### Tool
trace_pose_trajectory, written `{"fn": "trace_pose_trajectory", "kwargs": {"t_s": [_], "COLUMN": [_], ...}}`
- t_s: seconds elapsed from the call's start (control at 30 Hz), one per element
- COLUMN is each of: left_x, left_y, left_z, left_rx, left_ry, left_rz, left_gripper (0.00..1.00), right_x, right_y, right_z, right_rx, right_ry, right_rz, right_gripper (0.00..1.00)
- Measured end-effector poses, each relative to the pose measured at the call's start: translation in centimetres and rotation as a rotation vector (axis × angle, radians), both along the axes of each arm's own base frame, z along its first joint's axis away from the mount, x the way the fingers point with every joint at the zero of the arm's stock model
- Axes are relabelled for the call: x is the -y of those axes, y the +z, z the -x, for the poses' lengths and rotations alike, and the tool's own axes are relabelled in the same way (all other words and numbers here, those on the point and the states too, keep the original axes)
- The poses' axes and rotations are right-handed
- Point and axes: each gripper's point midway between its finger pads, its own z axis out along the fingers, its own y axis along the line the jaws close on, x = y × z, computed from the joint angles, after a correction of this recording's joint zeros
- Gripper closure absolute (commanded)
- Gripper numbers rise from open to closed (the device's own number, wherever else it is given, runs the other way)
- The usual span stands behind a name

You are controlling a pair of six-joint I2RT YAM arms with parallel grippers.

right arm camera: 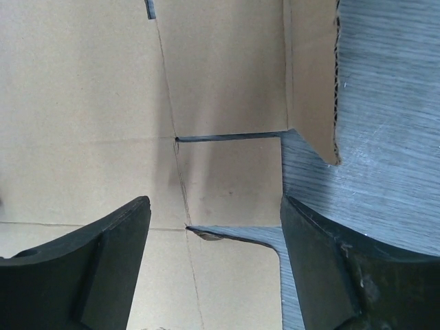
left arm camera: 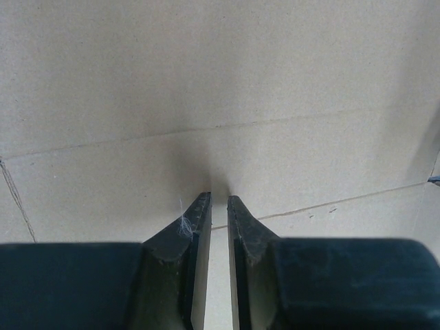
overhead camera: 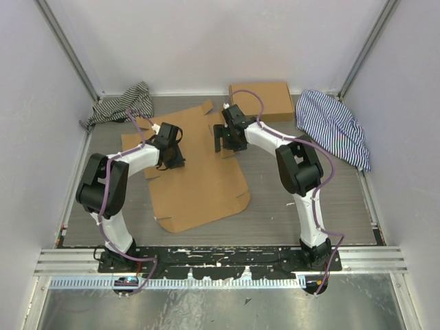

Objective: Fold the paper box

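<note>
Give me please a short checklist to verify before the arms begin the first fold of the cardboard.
1. Paper box lies flat, unfolded, on the table: ok.
2. Left jaws nearly closed, tips down at the sheet near a crease: ok.
3. Right jaws open above the small side flap: ok.
4. Flap gripped: not ok, nothing held.
5. Second box apart from the sheet: cannot tell, right arm covers the gap.
</note>
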Motion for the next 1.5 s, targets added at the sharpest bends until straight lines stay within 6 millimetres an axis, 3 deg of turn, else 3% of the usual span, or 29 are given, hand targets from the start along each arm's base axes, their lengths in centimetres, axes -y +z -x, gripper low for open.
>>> {"fn": "trace_pose_trajectory", "kwargs": {"t_s": [0.6,1.0,1.1,1.23,1.33,1.5], "left_x": [-0.1,0.0,0.0,0.0,0.0,0.4], "left_y": [-0.1,-0.1,-0.1,-0.1,-0.1,-0.1], "left_z": [0.1,0.1,0.1,0.1,0.1,0.3], "left_rx": [-0.001,0.003,0.004,0.004,0.003,0.003], "left_ry": [0.002,0.002,0.001,0.002,0.001,-0.01], "left_rz": [-0.009,-0.023,-0.025,-0.025,-0.025,-0.021], "left_gripper": [0.81,0.82,0.82,0.83,0.83,0.83], "right_x": [-0.1,0.1,0.1,-0.6,-2.3,-4.9], "right_y": [-0.4,-0.2,0.6,3.0,5.0,6.0], "right_z": [0.1,0.7,1.1,1.3,2.1,3.4], "right_rx": [0.005,0.022,0.027,0.059,0.078,0.074], "right_ry": [0.011,0.049,0.055,0.076,0.119,0.183], "right_rz": [0.005,-0.025,-0.03,-0.069,-0.123,-0.181], "right_gripper": [0.23,0.3,0.3,0.31,0.31,0.31]}}
